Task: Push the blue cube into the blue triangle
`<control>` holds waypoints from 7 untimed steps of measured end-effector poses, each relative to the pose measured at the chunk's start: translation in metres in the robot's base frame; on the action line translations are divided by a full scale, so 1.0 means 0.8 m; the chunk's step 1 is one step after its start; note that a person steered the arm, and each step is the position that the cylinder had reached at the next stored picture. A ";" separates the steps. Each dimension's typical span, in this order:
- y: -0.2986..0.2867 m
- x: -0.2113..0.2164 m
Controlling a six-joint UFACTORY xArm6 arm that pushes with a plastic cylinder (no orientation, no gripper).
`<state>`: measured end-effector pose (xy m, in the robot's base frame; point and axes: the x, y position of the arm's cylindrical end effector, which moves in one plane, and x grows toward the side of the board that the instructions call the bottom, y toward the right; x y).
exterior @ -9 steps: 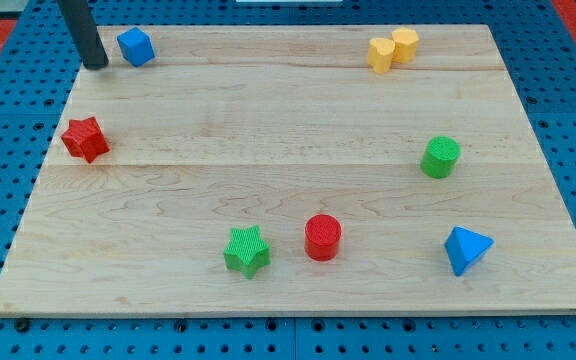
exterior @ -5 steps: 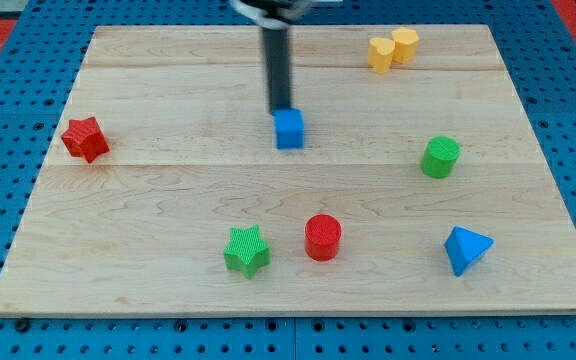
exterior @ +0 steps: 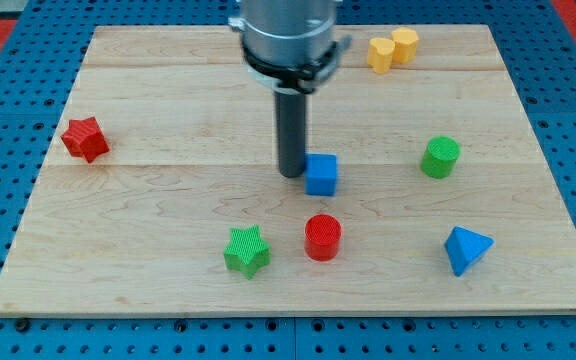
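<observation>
Camera view: since the earlier frames we have carried the blue cube [exterior: 320, 174] from the counter's top-left corner, through the upper middle, to a spot just right of centre. Our tip [exterior: 291, 174] now stands touching or all but touching the cube's left face, the dark rod rising straight above it to the grey collar at the view's top. We have no gripper on this arm, so nothing here can be apart, together or clamped; the rod only pushes.

The blue triangle [exterior: 466, 248] waits near the counter's lower right, well apart from the cube and untouched. We judge the job somewhat over half done: the long diagonal crossing is behind us, but the last stretch down and to the right remains, and the two blue pieces do not yet meet.

The red cylinder [exterior: 322, 237] sits just below the cube, slightly off the direct line to the triangle; the green cylinder [exterior: 440, 157] lies to the cube's right, above that line. The green star [exterior: 247, 250], the red star [exterior: 85, 138] and the two yellow blocks [exterior: 392, 49] rest well clear on the wooden counter [exterior: 168, 200].
</observation>
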<state>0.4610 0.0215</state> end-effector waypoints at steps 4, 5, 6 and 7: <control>0.167 0.060; 0.146 0.033; 0.161 0.039; 0.162 0.040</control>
